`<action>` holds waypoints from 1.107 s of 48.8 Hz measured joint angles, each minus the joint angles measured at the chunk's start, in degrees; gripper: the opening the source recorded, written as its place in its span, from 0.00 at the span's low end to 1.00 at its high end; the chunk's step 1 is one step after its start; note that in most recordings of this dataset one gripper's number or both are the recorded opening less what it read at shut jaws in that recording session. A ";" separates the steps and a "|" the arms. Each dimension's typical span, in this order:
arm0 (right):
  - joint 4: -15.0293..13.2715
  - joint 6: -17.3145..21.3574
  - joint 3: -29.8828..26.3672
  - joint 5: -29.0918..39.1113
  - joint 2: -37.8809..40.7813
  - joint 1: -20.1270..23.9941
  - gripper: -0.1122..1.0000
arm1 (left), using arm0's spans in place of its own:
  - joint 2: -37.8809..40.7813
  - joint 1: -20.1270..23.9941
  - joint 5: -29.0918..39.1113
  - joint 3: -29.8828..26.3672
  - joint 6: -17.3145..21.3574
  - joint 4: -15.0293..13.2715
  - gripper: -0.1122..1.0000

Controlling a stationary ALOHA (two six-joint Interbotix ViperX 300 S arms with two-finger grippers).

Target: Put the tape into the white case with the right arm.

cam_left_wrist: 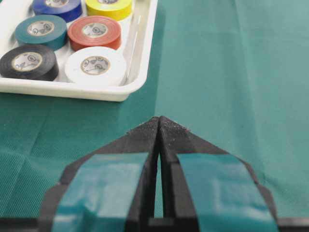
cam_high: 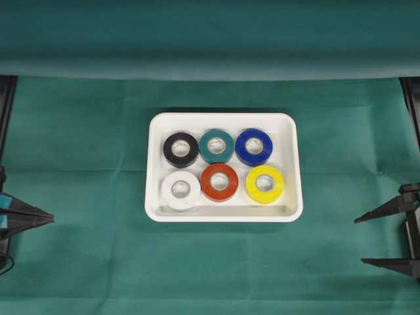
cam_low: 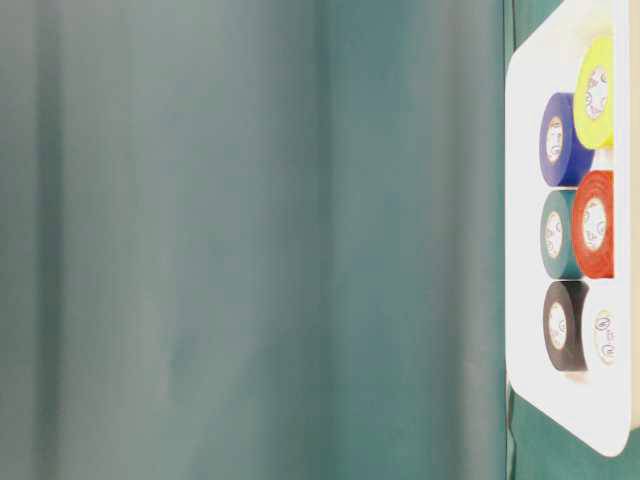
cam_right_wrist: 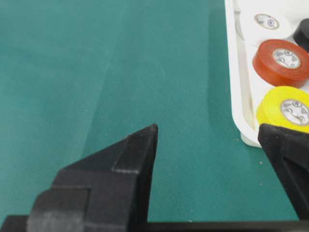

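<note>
A green cloth [cam_high: 79,197] covers the whole table, probably to give plain contrast and a soft bed for the work. In the middle sits the white case [cam_high: 157,197], a shallow tray with a raised rim that keeps rolls from sliding out. Six tape rolls lie flat inside it in two neat rows: black tape [cam_high: 181,149], teal tape [cam_high: 216,145] and blue tape [cam_high: 254,146] at the back, white tape [cam_high: 180,189], red tape [cam_high: 219,182] and yellow tape [cam_high: 264,184] at the front. Flat and side by side, they fill the tray with little room to spare. No roll shows on the cloth outside the tray, so the task looks finished or very nearly so.

The right gripper [cam_high: 362,241] hangs at the right edge of the overhead view, well apart from the tray, its two fingers spread wide and holding nothing. From its own camera the yellow tape lies just beyond the right fingertip, inside the tray's rim. The left gripper [cam_left_wrist: 159,121], with light-blue patches, rests at the left edge, fingers pressed together and empty, parked out of the way.
</note>
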 measured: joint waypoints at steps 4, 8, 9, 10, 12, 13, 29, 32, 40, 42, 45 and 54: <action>0.00 0.00 0.26 -0.18 0.00 -1.05 0.61 | 0.00 0.00 0.00 0.00 0.00 -0.09 0.10; 0.00 0.09 0.53 -0.62 0.35 -2.11 0.61 | 0.00 0.00 0.00 0.00 0.00 0.00 0.10; -0.09 0.09 0.53 -0.79 0.53 -2.37 0.61 | 0.00 0.00 0.00 -0.09 0.00 0.00 0.10; 0.00 0.09 0.70 -0.97 0.70 -2.55 0.61 | 0.00 0.00 0.00 0.00 0.00 0.00 0.10; -0.09 0.09 0.79 -1.32 1.05 -3.08 0.61 | 0.00 0.00 0.00 0.00 0.00 0.00 0.10; -0.09 0.09 0.97 -1.58 1.32 -3.25 0.61 | 0.00 0.00 0.00 0.00 0.00 -0.09 0.10; -0.09 0.09 2.02 -2.81 2.46 -4.57 0.61 | 0.00 0.00 0.00 0.00 0.00 0.00 0.10; -0.09 0.09 2.29 -2.99 2.29 -4.57 0.61 | 0.09 0.00 0.00 -0.09 0.00 0.00 0.10; -0.09 0.00 3.16 -3.78 1.23 -4.48 0.62 | 0.00 0.00 0.00 -0.09 0.00 -0.09 0.10; -0.09 0.00 3.25 -3.96 0.88 -4.57 0.62 | 0.00 0.00 0.00 0.00 0.00 -0.09 0.10; 0.00 0.09 3.34 -4.22 0.18 -4.57 0.62 | 0.00 0.00 0.00 0.00 0.00 0.00 0.10; 0.09 0.26 3.34 -4.22 -1.58 -4.57 0.62 | 0.00 0.00 0.00 0.00 0.00 0.00 0.10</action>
